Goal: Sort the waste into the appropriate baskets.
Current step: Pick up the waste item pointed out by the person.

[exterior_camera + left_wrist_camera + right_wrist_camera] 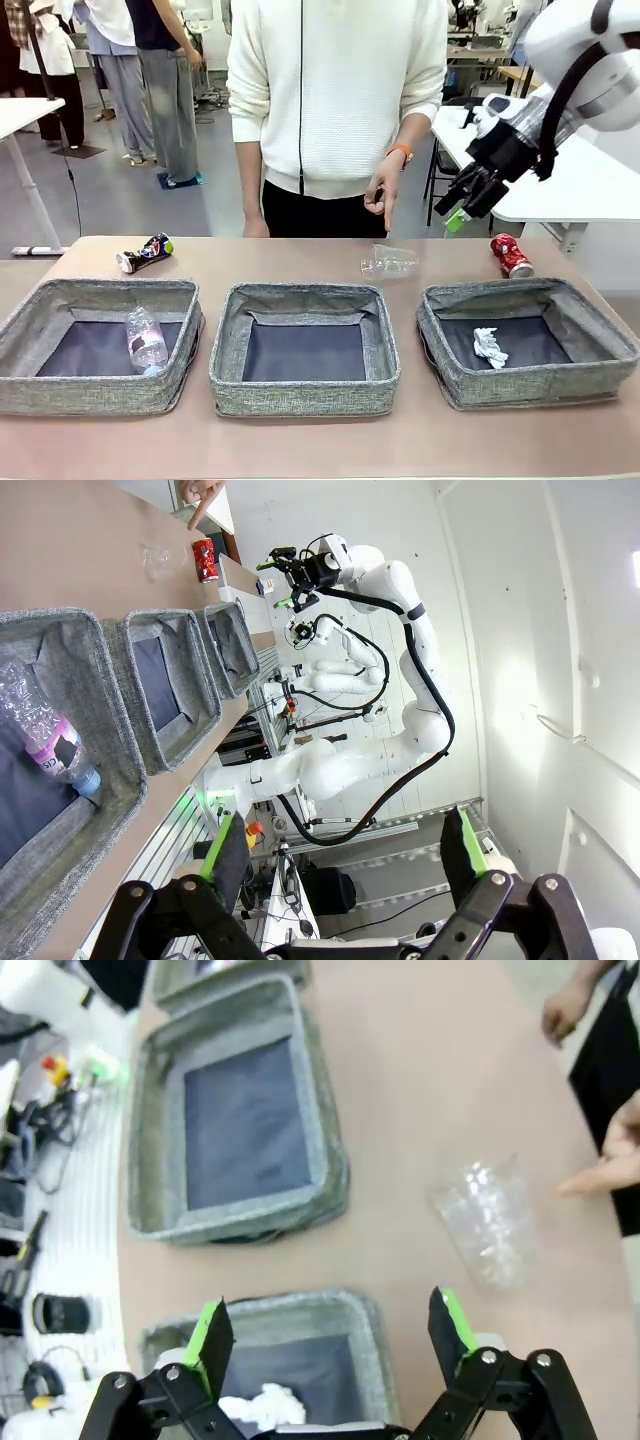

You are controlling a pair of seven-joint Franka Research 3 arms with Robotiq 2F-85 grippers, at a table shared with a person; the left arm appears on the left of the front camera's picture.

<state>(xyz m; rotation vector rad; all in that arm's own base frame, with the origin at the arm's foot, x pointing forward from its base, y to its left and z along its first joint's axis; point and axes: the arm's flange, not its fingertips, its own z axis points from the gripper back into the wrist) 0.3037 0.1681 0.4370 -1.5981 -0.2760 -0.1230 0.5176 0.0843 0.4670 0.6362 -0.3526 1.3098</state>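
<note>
Three grey baskets stand in a row: left [100, 292], middle [305, 293], right [520, 292]. A clear plastic bottle [147, 340] lies in the left one and a white paper wad [488, 346] in the right one. On the table behind them lie a dark can [145, 253], a clear cup [390, 262] and a red can [512, 255]. My right gripper [455, 215] hangs open, high above the far right of the table; its wrist view has the cup [487, 1222] ahead of its fingers. My left gripper [343, 845] is open and holds nothing, off the table's left end beside the bottle [45, 735].
A person in a white sweater stands at the far side, one hand [385, 195] pointing a finger down at the cup. A white table [590, 185] stands at the back right. The strip of table in front of the baskets is bare.
</note>
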